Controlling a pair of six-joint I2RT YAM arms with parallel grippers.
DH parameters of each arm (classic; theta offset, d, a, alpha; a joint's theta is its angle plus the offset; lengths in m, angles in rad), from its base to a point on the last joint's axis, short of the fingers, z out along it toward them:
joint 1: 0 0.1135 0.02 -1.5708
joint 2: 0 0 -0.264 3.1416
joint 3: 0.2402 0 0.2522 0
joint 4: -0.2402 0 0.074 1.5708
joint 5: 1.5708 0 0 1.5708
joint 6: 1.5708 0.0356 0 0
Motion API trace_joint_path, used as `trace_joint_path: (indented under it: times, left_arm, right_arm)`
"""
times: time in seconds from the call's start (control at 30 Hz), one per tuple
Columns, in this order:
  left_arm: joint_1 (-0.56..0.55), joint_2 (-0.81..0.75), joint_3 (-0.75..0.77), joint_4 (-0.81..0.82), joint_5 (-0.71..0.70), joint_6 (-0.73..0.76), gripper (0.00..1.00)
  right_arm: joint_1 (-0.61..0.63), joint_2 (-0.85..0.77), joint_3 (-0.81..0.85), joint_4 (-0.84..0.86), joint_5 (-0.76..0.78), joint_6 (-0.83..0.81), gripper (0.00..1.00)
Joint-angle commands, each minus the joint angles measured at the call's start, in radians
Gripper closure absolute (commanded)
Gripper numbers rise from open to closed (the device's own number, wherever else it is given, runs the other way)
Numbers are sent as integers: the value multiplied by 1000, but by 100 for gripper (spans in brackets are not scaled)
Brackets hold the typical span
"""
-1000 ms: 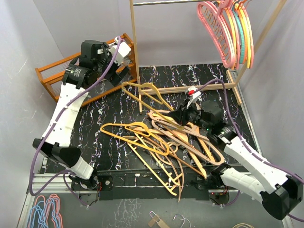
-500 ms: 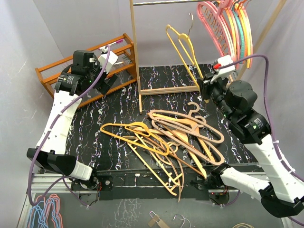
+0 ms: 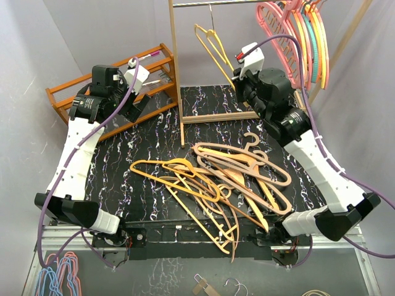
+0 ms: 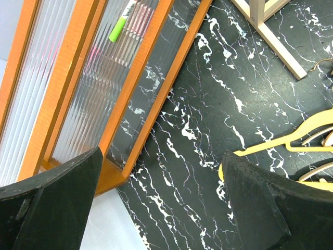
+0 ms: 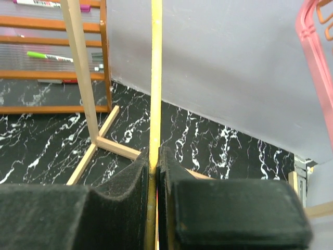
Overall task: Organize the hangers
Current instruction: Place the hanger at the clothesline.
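Overhead view, upper centre: my right gripper is raised above the table, its jaws pressed together on the lower edge of a yellow hanger. The hanger's thin metal hook points up toward the metal rail along the top edge; I cannot tell whether the hook is seated on the rail. In the right wrist view the yellow bar runs vertically through the middle of the frame and is pinched between the two black pads at the bottom. Upper right of the overhead view: a row of hung hangers in pink, orange, teal and yellow. Centre to lower centre: a tangled pile of hangers, orange, yellow and tan, lying flat on the black marbled surface. Upper left: my left gripper hovers beside the orange slatted shelf rack, jaws spread wide and holding nothing. The left wrist view shows marbled table between its two fingers and the tip of one yellow hanger from the pile at the right edge. The pale wooden frame stands upright in the upper middle.
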Motion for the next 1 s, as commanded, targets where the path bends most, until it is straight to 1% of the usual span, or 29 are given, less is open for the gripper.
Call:
trace_joint_path:
  times: [0.0,0.23,0.5,0.8,0.97]
  left_arm:
    - [7,-34,-11,-4,4,-12,3]
    - [8,-28,-13,-4,13,-13,3]
    - [8,-12,-13,-12,29,-11,3]
    - [7,6,-29,-20,50,-3,3]
    - [7,18,-55,-41,86,10,3]
  right_arm:
    - [-28,9,106,166,-44,-22,92]
    - [-88,50,152,193,-104,15,92]
    - [-173,131,226,188,-225,93,92]
    - [-232,182,234,208,-312,145,92]
    - [-245,197,224,207,-346,161,92]
